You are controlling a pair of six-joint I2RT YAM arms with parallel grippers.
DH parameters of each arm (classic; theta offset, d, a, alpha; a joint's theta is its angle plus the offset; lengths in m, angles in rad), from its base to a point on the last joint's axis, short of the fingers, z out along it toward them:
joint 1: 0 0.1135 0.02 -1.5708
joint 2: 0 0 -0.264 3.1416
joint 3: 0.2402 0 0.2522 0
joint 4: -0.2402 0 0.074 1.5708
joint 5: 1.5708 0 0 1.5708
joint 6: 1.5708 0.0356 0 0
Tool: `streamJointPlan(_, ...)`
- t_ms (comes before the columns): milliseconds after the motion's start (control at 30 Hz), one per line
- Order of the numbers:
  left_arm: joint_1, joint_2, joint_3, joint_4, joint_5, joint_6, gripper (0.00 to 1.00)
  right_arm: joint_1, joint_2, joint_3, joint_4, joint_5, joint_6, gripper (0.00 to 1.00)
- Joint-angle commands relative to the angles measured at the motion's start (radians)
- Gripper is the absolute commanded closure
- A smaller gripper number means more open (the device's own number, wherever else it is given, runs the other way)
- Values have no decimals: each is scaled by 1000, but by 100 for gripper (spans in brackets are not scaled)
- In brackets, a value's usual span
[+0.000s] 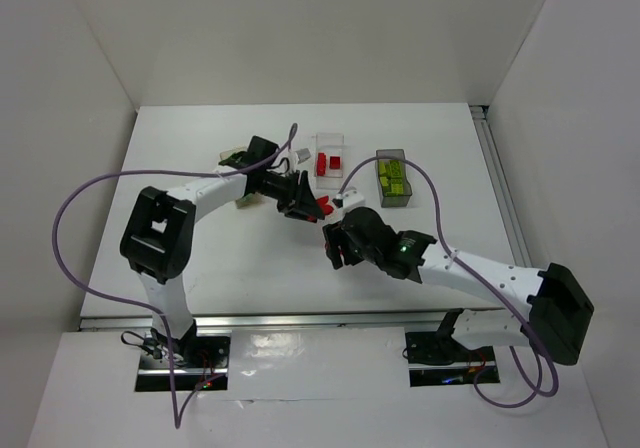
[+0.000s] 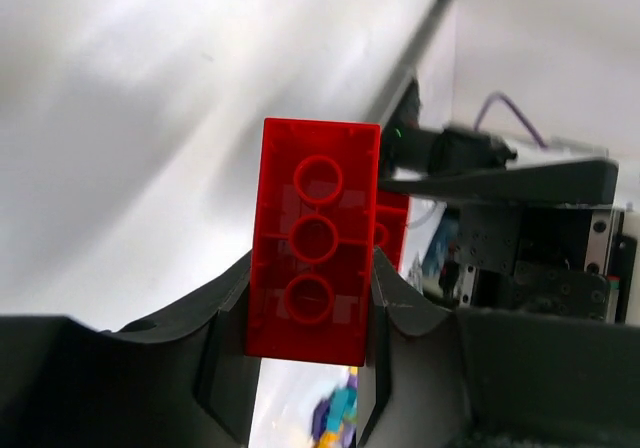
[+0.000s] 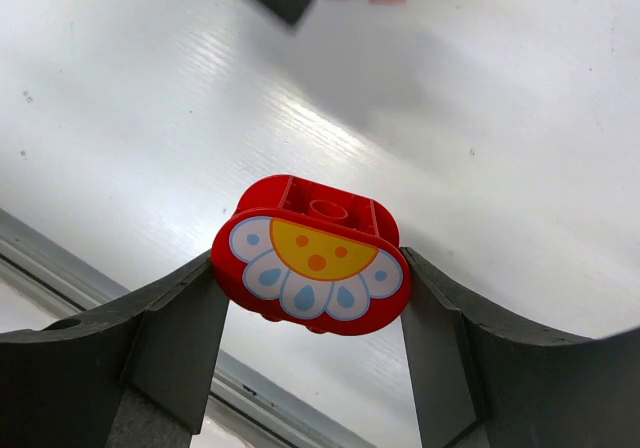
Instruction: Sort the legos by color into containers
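Left gripper: shut narrow on a red brick, pads pressed to its two long sides. Holds it on end, hollow underside with three round tubes turned to the wrist camera, upper half standing clear above the fingertips. From above, hangs over the table near the middle, just in front of the clear bin, red showing at the tips.

Right gripper: closed wider, on a rounded red piece with a printed face of yellow centre and white petals with blue drops. Grips it at its two ends, printed face toward the camera, one round hole visible on top, bare table well below. At the top edge of that view, blurred red and a dark tip, too cut off to tell more. From above, sits just right of the left gripper and nearer the bases, tips close but apart; cannot make out the piece there.

Further out: red bricks in the clear bin; yellow-green bricks in the grey bin to its right. Third bin mostly hidden under the left arm, left of the clear one, with a bit of green at its edge. Between those two, a small pale part of the left gripper's camera mount.
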Motion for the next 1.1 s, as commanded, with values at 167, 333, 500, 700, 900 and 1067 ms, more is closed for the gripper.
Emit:
streamJointPlan(167, 51, 9, 73, 22, -134, -44, 100, 7, 59, 21, 41, 107, 42, 53)
streamJointPlan(333, 134, -71, 117, -206, -394, 33, 100, -56, 171, 150, 30, 177, 33, 53)
streamJointPlan(500, 204, -154, 105, -319, -516, 102, 100, -212, 301, 303, 99, 89, 7, 53)
streamJointPlan(700, 204, -191, -13, -299, -501, 116, 100, -297, 497, 558, 131, 57, -71, 53)
streamJointPlan(900, 195, -209, -23, -288, -501, 107, 100, -377, 741, 779, 128, 48, -103, 48)
streamJointPlan(1067, 195, -219, 26, -316, -512, 117, 100, -426, 884, 954, 95, 40, -94, 12)
